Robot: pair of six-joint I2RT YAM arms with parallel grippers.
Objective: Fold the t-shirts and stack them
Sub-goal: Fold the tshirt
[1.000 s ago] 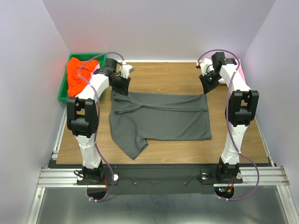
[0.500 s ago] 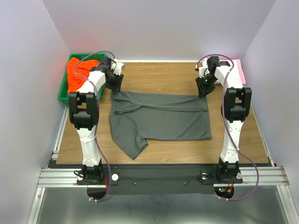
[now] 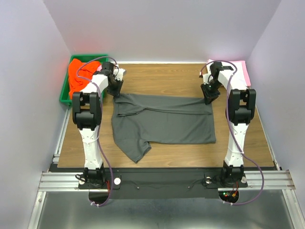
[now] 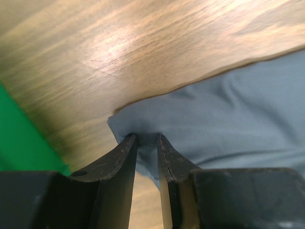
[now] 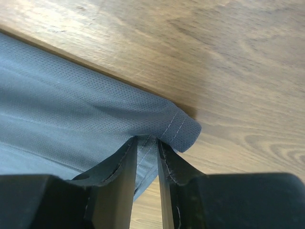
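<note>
— Which step is this?
— The left claw is part open at the far-left corner of the charcoal t-shirt, which lies flat mid-bench. The right claw is part open over its far-right hem corner.
— So a fold is starting?
— I'd judge so. Next, both should close on that far edge.

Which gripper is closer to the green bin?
Left. The left gripper is at the far left corner of the grey t-shirt, close to the green bin; the right gripper is at the shirt's far right corner, on the opposite side.
</note>
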